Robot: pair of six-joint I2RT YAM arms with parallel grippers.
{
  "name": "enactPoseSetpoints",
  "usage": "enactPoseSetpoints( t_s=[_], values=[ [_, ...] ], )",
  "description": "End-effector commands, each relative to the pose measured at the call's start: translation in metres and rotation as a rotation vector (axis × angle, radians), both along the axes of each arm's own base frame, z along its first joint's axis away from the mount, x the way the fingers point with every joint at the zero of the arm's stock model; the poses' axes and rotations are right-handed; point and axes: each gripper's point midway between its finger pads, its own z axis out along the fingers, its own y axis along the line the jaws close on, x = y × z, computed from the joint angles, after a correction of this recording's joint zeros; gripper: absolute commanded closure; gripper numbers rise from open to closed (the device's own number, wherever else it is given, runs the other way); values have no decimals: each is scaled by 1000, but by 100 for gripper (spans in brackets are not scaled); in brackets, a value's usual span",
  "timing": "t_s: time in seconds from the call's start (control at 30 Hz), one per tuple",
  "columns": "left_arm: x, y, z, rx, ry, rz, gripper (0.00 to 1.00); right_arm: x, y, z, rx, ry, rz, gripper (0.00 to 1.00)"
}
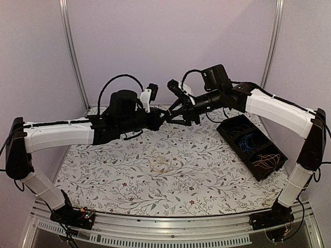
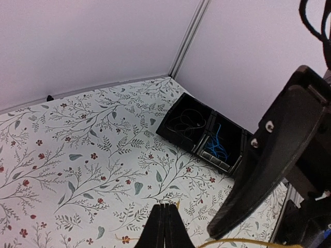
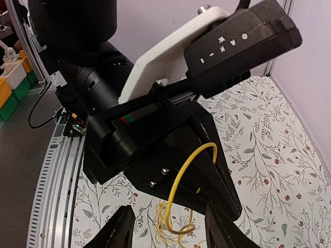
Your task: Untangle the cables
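The yellow cable (image 3: 179,185) hangs in the air above the far middle of the worktop (image 1: 119,170). It arcs off the left tool (image 2: 165,227), whose jaws are pressed fully together, apparently pinching one strand. From there it hangs as a single curved strand. The right tool (image 3: 169,212) faces it with its jaws about half open and nothing in them, and in its own camera the strand sits in the gap between them. A pale loose coil (image 1: 160,165) lies on the worktop below, and I cannot tell whether it is joined to the raised strand. To the right stands a black tray (image 1: 235,150) that holds blue cables (image 1: 248,138) in its middle bin and orange cables (image 1: 266,159) in its near bin.

The main risk, as I judge it, is the thin pinch. A sharp pull by the right tool could slip the strand out of the left jaws. The two tools are very close together, so a small misjudged approach could knock them against each other.

There is plenty of bare worktop left of and nearer than the tray for laying strands out. The back wall is close behind the tools, and the tray limits any sweep to the right.
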Motion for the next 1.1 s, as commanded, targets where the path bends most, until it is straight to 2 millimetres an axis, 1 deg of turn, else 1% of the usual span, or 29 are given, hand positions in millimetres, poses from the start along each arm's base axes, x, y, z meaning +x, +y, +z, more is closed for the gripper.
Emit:
enactPoseSetpoints(
  t_s=[0.0, 0.13, 0.17, 0.2, 0.27, 0.37, 0.47, 0.53, 0.63, 0.7, 0.8, 0.83, 0.97, 1.07],
  values=[
    [-6, -12, 7, -11, -7, -36, 100, 9, 7, 9, 27, 3, -39, 63],
    [-8, -14, 6, -9, -5, -42, 100, 17, 3, 16, 33, -28, -93, 88],
    [-8, -14, 4, -6, -4, -42, 100, 18, 1, 19, 35, -39, -108, 95],
    [-8, -14, 3, -3, -4, -41, 100, 19, -1, 25, 41, -51, -122, 100],
    [-7, -14, -3, 8, 1, -42, 100, 16, -6, 37, 59, -70, -126, 100],
    [-6, -15, -22, 39, 5, -41, 100, -1, -16, 71, 108, -92, -94, 100],
    [4, -18, -46, 63, -7, -24, 100, -14, -26, 101, 140, -117, -72, 100],
    [11, -27, -63, 75, -6, -31, 100, -19, -36, 123, 167, -143, -75, 100],
    [21, -43, -94, 118, 22, -47, 98, -22, -50, 148, 194, -180, -90, 100],
    [25, -51, -111, 130, 34, -56, 97, -23, -62, 166, 213, -228, -116, 100],
    [29, -54, -131, 130, 49, -52, 96, -20, -77, 185, 232, -270, -151, 100],
    [27, -57, -136, 128, 56, -69, 97, -18, -83, 191, 239, -284, -166, 100],
    [27, -54, -157, 146, 70, -67, 100, -14, -102, 208, 251, -324, -209, 100],
    [28, -48, -172, 157, 93, -66, 100, -11, -116, 220, 260, -357, -245, 100]
  ],
)
